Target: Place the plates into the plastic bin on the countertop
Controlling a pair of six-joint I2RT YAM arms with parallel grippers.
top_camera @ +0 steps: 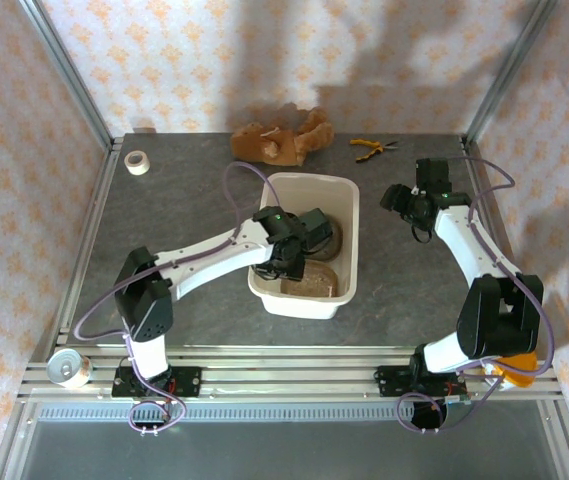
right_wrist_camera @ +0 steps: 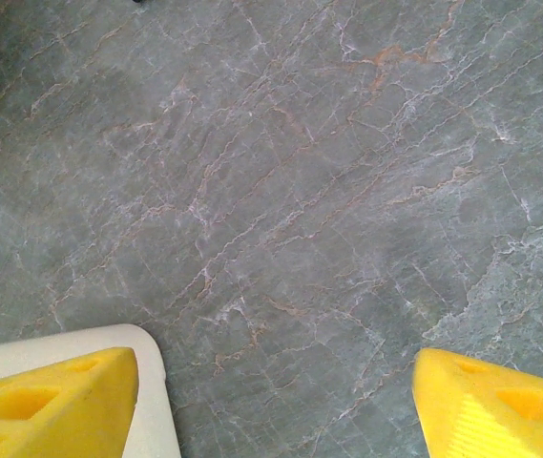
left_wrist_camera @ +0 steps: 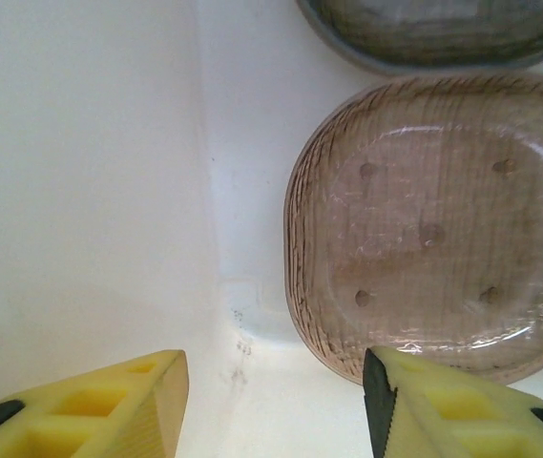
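The plastic bin (top_camera: 310, 178) stands mid-countertop (top_camera: 184, 200). My left gripper (top_camera: 299, 248) reaches down inside it. In the left wrist view its yellow fingers (left_wrist_camera: 109, 401) are open around bare white bin floor, close to the bin wall (left_wrist_camera: 80, 191). A brown-tinted clear plate (left_wrist_camera: 433, 219) lies flat on the floor, its near edge just under the right fingertip. The rim of a second plate (left_wrist_camera: 443, 29) shows beyond it. From above, both plates (top_camera: 316, 280) (top_camera: 331, 238) lie in the bin. My right gripper (top_camera: 409, 205) hangs open over bare countertop (right_wrist_camera: 300, 191), beside the bin's corner (right_wrist_camera: 156, 391).
A brown teddy bear (top_camera: 282, 138) and yellow-handled pliers (top_camera: 372, 147) lie at the back edge. A white tape roll (top_camera: 137, 162) sits at the back left. A tin can (top_camera: 68, 368) rests on the front rail by the left base.
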